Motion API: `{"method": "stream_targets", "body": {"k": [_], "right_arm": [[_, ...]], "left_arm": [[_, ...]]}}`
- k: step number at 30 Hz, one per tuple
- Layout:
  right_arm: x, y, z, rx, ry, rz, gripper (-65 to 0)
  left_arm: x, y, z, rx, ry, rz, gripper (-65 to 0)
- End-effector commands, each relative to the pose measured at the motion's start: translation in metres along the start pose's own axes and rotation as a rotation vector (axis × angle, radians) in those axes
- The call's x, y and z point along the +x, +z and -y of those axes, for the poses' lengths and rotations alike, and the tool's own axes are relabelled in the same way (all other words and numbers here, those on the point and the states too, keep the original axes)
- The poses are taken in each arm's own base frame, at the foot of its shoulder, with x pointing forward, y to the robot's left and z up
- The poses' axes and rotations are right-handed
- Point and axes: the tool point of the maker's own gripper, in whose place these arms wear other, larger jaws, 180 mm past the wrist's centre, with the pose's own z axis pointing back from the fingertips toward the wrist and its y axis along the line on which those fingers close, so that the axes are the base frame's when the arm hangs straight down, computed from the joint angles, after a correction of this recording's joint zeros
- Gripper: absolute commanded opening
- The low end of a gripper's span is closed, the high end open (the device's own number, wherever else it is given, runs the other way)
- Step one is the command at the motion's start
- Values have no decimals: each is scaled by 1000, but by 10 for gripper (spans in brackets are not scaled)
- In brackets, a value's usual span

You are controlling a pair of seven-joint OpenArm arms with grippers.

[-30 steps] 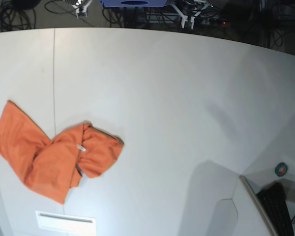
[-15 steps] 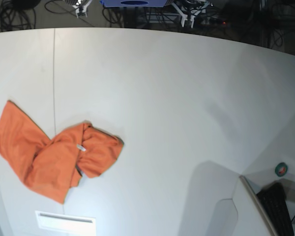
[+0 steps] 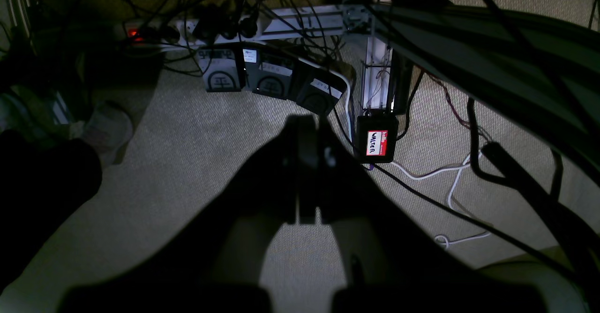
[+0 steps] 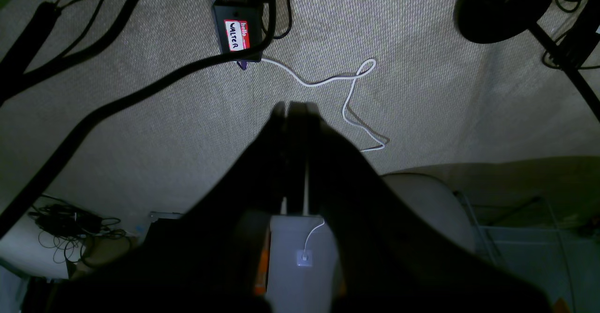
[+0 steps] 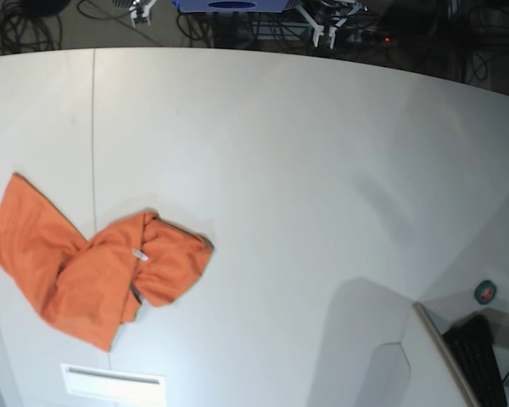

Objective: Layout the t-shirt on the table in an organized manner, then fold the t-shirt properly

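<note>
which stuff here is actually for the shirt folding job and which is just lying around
For the job:
- crumpled bright orange fabric t-shirt
- large white matte table

Lying about:
- small white rectangular plate
- green tape roll
- black keyboard

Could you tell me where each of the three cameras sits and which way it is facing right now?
Base: high above, looking down at the table with the crumpled t-shirt at its left; the gripper tips show at the top edge.
Left wrist: on the left arm, facing the carpet and cables; the left gripper, jaws together, is a dark shape.
Right wrist: on the right arm, also facing carpet; the right gripper likewise looks closed.
Shared: both wrist views show the black box with a red and white label.
</note>
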Motion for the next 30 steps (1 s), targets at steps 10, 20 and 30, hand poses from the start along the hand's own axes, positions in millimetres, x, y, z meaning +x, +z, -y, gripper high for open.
{"method": "stream_targets", "body": {"k": [10,20,30], "right_arm": [[-42,1,12,-16,-4,-27,-650],[-48,42,32,-66,-79,114,-650],[-36,99,83,-181,-173,219,-650]], "left_arm": [[-24,13,-34,49,-36,40,-650],[-26,56,-72,88,-123,194,-650],[21,141,-61,48,-201,457,-650]]}}
